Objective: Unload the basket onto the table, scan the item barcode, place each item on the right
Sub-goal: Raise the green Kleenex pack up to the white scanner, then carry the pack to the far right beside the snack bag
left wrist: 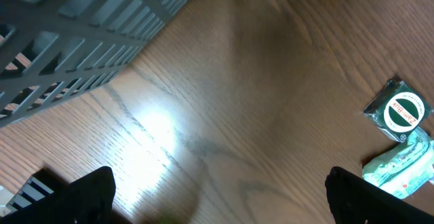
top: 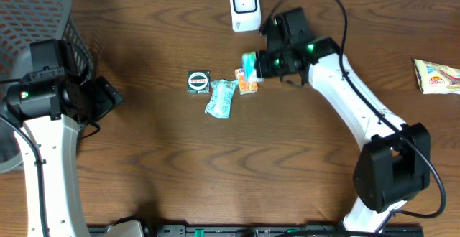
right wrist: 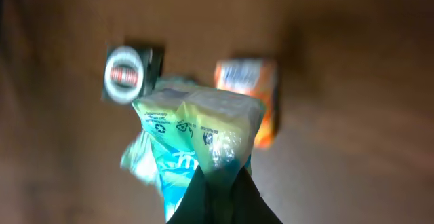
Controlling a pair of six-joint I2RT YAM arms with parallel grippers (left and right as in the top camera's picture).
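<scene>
My right gripper (top: 257, 64) is shut on the end of a teal and green packet (top: 249, 64), held off the table just below the white scanner (top: 245, 7). In the right wrist view this packet (right wrist: 203, 125) sticks out from my pinched fingertips (right wrist: 220, 176). Under it lie an orange packet (right wrist: 252, 91), a dark square packet with a round label (right wrist: 129, 71) and another teal packet (right wrist: 144, 161). My left gripper (top: 108, 97) is open and empty at the far left, near the basket; in its own view the left gripper (left wrist: 220, 200) hangs over bare wood.
A grey slatted basket (top: 36, 21) stands at the back left, also seen as the basket (left wrist: 74, 34) in the left wrist view. A yellow snack bag (top: 438, 75) lies at the right edge. The dark packet (top: 198, 81), teal packet (top: 221, 98) and orange packet (top: 247, 85) lie mid-table.
</scene>
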